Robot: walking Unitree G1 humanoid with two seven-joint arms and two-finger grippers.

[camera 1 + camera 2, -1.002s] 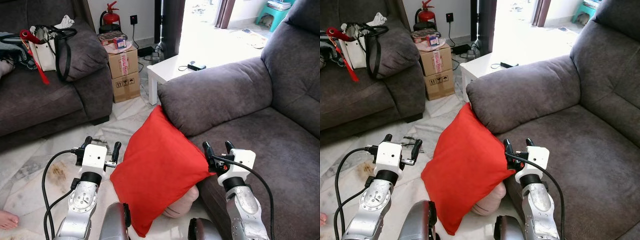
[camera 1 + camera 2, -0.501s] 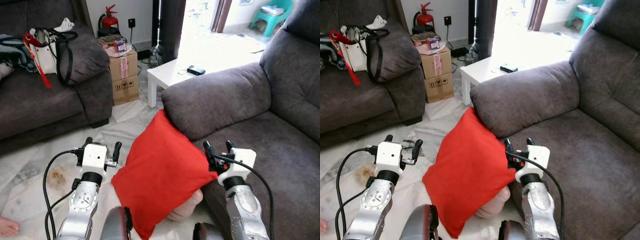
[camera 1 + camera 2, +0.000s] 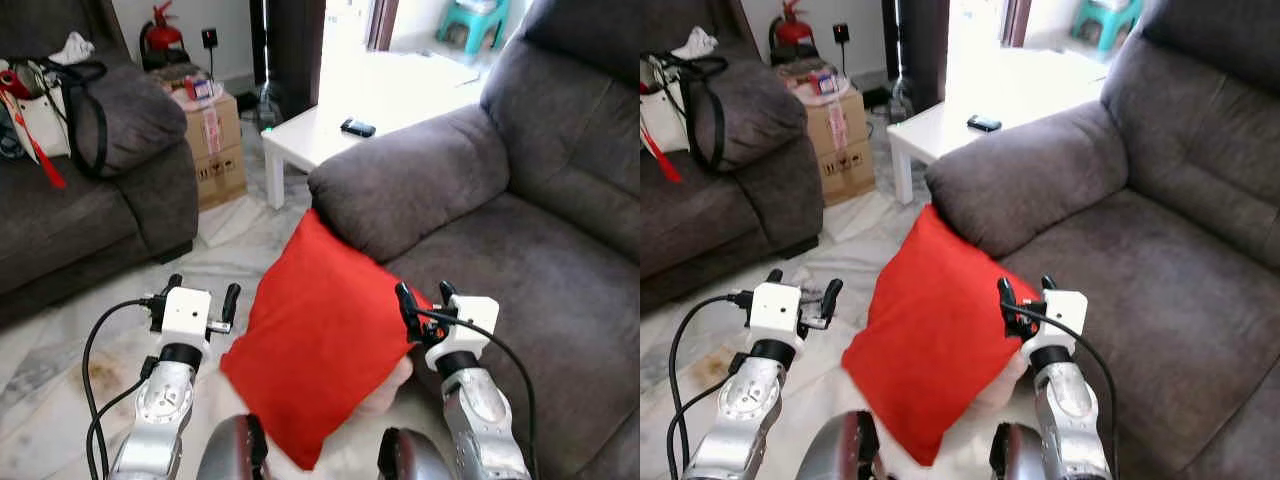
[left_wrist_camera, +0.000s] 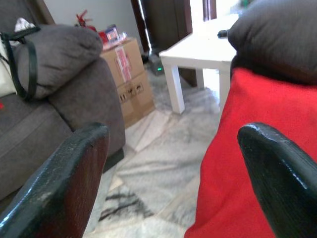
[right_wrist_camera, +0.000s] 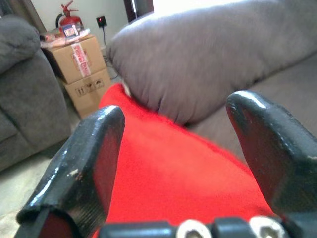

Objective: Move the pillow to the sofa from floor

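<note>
Red pillow (image 3: 320,360) leaning on sofa (image 3: 520,250) arm, low by floor (image 3: 60,350), flanked by left gripper (image 3: 200,297) and right gripper (image 3: 420,297), jaws wide, ungripped; approach step, next probably closing in from both sides to lift.

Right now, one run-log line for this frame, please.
stage: pre-lift | red square fabric pillow: leaning on grey sofa armrest | left claw: open, beside pillow | right claw: open, at pillow's edge
</note>
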